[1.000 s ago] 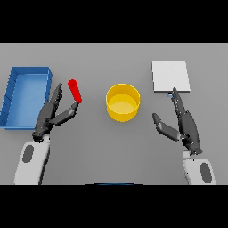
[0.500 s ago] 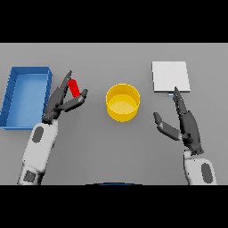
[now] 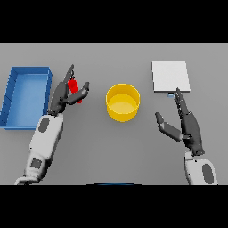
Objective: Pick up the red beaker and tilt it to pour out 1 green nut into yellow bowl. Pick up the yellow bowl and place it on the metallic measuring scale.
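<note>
The red beaker (image 3: 74, 88) stands left of the yellow bowl (image 3: 122, 102), partly hidden between the fingers and thumb of my left hand (image 3: 63, 94). The fingers are straight along its far side and the thumb reaches past its near side, so the hand is open around it. The bowl sits mid-table, its inside showing only yellow. The metallic measuring scale (image 3: 170, 76) is a pale square plate at the back right. My right hand (image 3: 188, 126) rests open just in front of the scale, holding nothing. No green nut can be made out.
A blue bin (image 3: 13, 95) lies at the left edge of the table, close behind my left arm.
My left hand has moved forward and up to the red beaker, and now brackets it between fingers and thumb. The right hand has stayed in place.
</note>
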